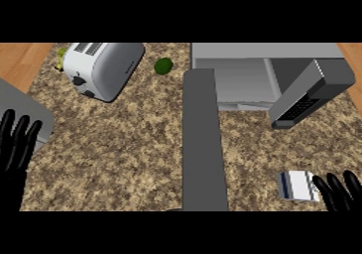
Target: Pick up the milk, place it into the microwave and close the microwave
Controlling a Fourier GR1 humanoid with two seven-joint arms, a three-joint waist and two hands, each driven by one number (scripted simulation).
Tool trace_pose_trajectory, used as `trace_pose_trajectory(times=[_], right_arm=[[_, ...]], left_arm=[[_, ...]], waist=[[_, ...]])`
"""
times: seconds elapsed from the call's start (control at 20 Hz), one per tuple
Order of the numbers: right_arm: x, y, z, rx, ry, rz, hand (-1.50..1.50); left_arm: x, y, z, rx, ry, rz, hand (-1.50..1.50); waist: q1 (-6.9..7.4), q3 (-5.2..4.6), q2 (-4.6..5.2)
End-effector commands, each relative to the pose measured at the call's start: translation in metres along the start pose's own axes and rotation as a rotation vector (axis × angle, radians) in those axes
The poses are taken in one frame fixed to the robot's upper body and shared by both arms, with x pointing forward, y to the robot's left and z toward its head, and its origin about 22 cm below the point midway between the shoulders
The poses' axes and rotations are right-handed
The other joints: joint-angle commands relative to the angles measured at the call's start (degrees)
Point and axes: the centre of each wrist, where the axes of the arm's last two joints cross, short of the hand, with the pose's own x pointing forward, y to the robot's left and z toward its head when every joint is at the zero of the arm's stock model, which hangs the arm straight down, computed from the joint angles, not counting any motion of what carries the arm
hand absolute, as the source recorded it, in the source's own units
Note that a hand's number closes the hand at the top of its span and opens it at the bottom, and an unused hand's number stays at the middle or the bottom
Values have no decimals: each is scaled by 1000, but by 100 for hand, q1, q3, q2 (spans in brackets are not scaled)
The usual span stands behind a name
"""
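The microwave [242,79] stands open at the counter's [117,149] far side, its door [204,139] swung out toward me. A toaster [103,67] sits far left. My left hand [11,149] rests open at the left edge. My right hand [341,193], fingers straight, is just beside the milk [297,185], lying near right.

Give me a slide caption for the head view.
Right hand open beside the milk carton; microwave door stands open, left hand resting at the edge.
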Motion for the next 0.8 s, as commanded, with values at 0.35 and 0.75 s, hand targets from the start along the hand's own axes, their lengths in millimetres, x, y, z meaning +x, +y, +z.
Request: trace_pose_trajectory(times=[0.35, 0.75], right_arm=[[-35, -47, 7, -153, 60, 102, -150], [-68, -74, 21, -208, 116, 114, -150]], left_arm=[[3, 13, 28, -10, -4, 18, -150], [-1, 29, 29, -6, 3, -4, -150]], waist=[[42, 2, 8], [26, 2, 12]])
